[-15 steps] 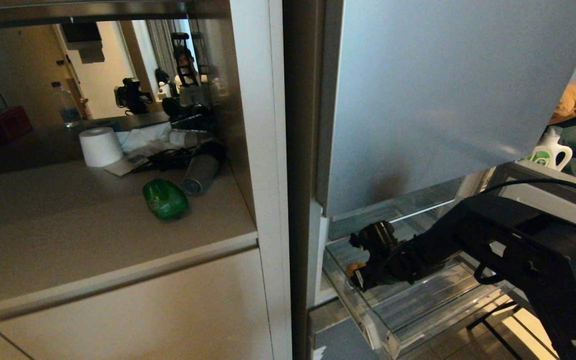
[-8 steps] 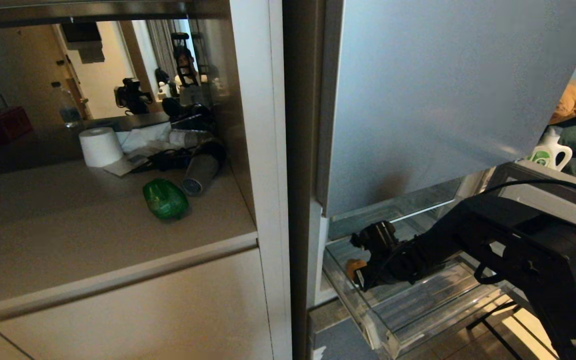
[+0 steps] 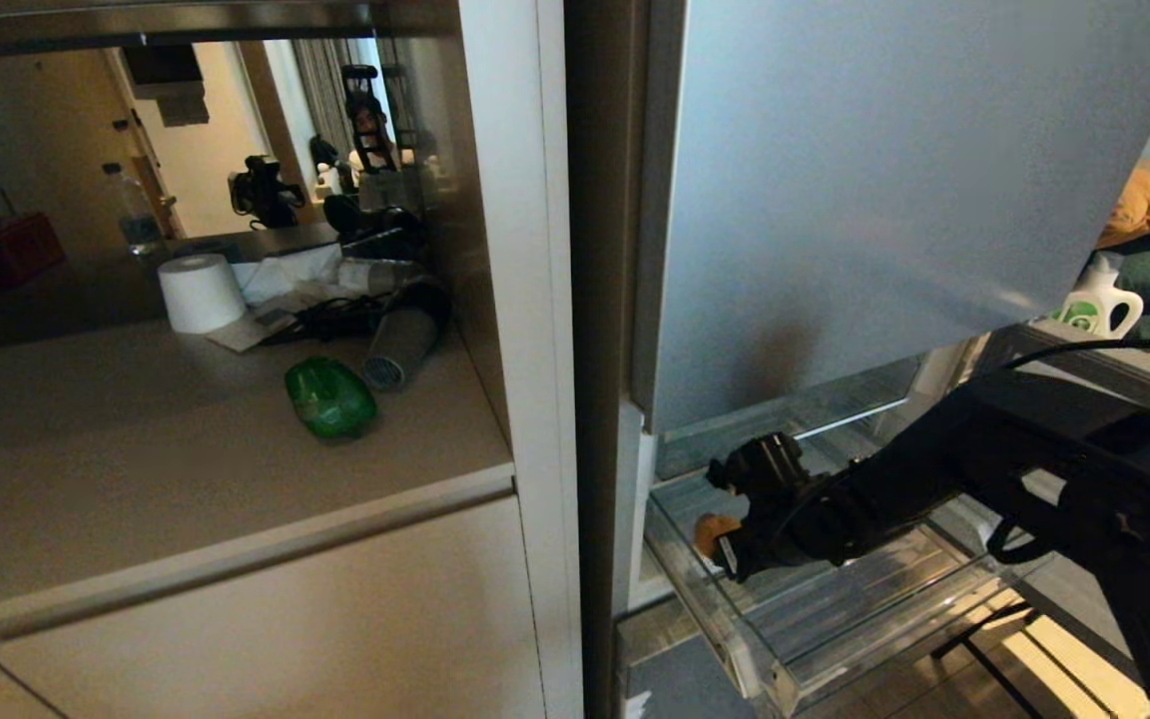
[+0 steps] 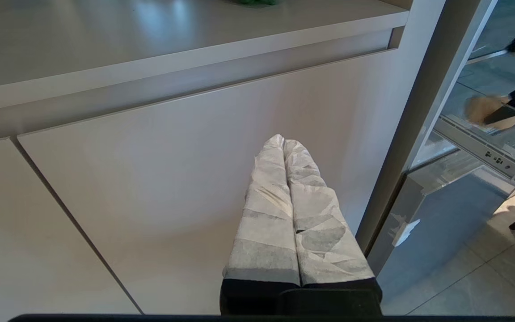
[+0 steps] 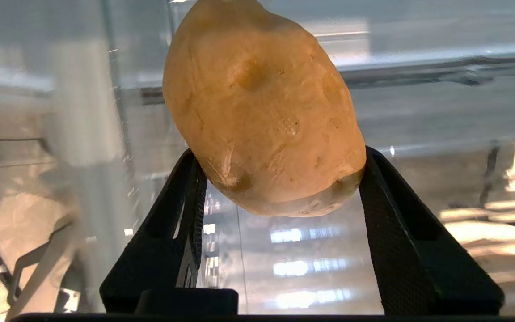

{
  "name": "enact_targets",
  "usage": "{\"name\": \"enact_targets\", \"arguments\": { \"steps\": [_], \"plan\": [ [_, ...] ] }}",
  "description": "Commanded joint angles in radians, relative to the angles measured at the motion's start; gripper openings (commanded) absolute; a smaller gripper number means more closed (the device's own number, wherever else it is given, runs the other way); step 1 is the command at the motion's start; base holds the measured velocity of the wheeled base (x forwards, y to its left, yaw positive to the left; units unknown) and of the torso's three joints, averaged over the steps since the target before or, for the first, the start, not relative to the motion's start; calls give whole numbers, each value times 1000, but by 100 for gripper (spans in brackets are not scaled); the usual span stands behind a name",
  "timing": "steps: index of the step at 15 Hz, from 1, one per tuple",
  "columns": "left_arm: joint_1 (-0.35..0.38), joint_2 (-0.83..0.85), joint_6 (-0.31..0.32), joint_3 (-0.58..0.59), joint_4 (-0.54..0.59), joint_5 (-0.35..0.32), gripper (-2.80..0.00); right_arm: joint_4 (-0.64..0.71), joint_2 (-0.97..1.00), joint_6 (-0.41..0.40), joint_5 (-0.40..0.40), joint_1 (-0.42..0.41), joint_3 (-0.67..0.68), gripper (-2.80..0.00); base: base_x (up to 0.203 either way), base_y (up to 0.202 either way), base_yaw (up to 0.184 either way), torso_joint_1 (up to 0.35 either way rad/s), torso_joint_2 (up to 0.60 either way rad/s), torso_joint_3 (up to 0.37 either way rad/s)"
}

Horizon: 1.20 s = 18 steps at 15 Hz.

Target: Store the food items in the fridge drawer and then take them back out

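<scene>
In the right wrist view the tan-brown potato [image 5: 262, 112] sits between the black fingers of my right gripper [image 5: 280, 156], which is shut on it with both pads against its sides. In the head view the right gripper [image 3: 722, 544] holds the potato [image 3: 713, 527] just above the ribbed floor at the left end of the pulled-out transparent fridge drawer [image 3: 835, 599]. The glossy green bell pepper [image 3: 330, 397] lies on the beige counter [image 3: 186, 469]. My left gripper [image 4: 283, 141] is shut and empty, parked in front of a beige cabinet door [image 4: 150, 179].
The tall silver fridge door [image 3: 835, 200] hangs above the drawer. On the counter behind the pepper are a white paper roll [image 3: 201, 292], a grey cylinder [image 3: 400, 350] and a clear water bottle [image 3: 136, 215]. A white detergent bottle [image 3: 1099, 300] stands at the far right.
My right gripper's jaws have come together on the potato in the drawer, and the arm has drawn slightly up and to the right with it. The pepper has not moved.
</scene>
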Motion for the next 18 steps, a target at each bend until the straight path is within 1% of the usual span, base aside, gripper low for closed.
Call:
{"name": "enact_targets", "arguments": {
  "steps": [1,8,13,16,18],
  "plan": [
    [0,1,0,11,0,1,-280,-2,-78,1,-1,3,40,-280,0,0,0,0,0,0],
    [0,1,0,11,0,0,-280,-10,-324,2,0,24,242,-280,0,0,0,0,0,0],
    [0,1,0,11,0,1,-280,-37,-557,4,0,53,432,-280,0,0,0,0,0,0],
    [0,1,0,11,0,1,-280,-43,-693,0,5,61,513,-280,0,0,0,0,0,0],
    [0,1,0,11,0,0,-280,-41,-797,-3,24,62,562,-280,0,0,0,0,0,0]
  ]
}}
